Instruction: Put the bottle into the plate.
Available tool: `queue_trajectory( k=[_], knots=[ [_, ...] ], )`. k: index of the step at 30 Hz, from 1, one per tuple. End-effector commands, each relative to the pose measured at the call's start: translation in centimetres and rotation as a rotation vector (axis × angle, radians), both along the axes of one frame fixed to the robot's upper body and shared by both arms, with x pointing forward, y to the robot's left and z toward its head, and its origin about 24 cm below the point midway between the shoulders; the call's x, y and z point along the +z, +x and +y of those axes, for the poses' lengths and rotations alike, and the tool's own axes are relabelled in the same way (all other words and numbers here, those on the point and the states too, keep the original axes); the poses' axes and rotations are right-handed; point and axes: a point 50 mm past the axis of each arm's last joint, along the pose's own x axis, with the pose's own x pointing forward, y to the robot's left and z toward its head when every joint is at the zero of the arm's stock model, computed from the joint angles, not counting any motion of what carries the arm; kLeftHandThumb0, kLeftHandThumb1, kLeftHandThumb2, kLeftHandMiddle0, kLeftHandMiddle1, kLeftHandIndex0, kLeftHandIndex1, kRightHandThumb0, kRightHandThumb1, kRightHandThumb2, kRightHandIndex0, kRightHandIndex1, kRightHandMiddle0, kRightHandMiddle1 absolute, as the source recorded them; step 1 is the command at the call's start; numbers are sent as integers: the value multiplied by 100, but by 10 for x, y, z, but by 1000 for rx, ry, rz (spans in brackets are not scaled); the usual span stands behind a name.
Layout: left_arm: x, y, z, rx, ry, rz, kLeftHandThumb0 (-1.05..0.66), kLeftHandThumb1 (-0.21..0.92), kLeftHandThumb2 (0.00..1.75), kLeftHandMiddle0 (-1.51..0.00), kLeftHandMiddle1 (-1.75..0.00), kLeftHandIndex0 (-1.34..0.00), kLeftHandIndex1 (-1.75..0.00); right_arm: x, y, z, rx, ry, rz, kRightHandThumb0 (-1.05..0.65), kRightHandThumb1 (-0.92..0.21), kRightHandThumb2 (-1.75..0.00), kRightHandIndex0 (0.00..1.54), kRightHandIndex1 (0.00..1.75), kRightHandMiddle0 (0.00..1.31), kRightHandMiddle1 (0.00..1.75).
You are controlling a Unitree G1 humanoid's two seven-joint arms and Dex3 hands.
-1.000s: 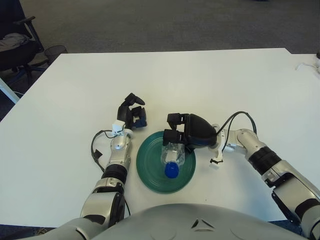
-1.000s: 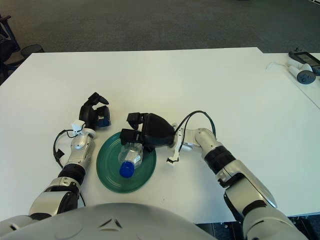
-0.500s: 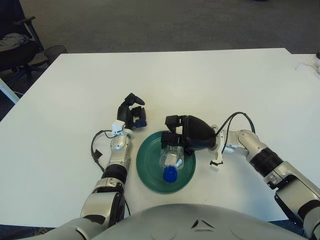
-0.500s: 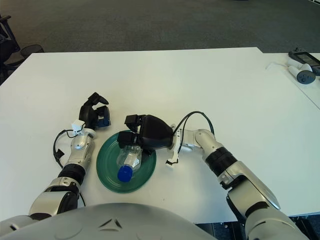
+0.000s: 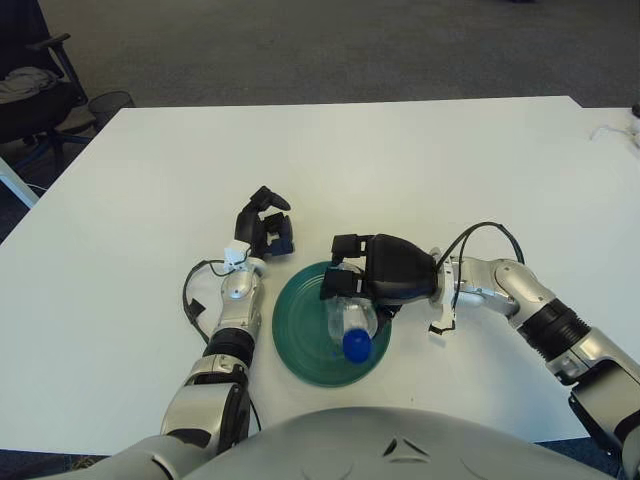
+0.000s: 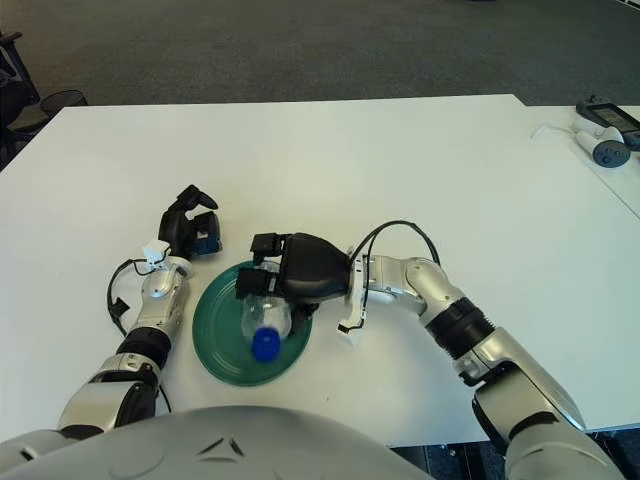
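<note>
The right hand [image 5: 352, 277] has its fingers curled around the base end of the clear water bottle [image 5: 352, 322], which lies on its side in the green plate [image 5: 300, 340], blue cap toward the robot. The left hand [image 5: 262, 232] rests curled on the white table [image 5: 400, 160], just beside the plate.

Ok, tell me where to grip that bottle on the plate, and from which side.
Grip the clear body of the bottle, coming from the robot's right as the right robot hand does. It lies on its side on the green plate with the blue cap toward the robot, so fingers can close across its body.
</note>
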Motion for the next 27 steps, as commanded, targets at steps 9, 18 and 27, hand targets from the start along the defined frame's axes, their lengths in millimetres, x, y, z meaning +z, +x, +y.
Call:
queue_trajectory(
  k=[9, 18, 27],
  knots=[
    [-26, -20, -5, 37, 22, 112, -54, 17, 150, -130, -175, -74, -175, 3, 8, -2, -79, 31, 63, -55, -92, -81, 1, 0, 0, 3],
    [-25, -19, -7, 49, 55, 104, -54, 18, 149, -132, -175, -73, -175, 1, 10, -3, -91, 39, 81, -61, -92, -79, 0, 0, 0, 0],
    [-24, -19, -9, 52, 77, 100, -54, 16, 150, -134, -175, -74, -175, -1, 11, -3, -91, 29, 83, -63, -92, -80, 0, 0, 0, 0]
  ],
)
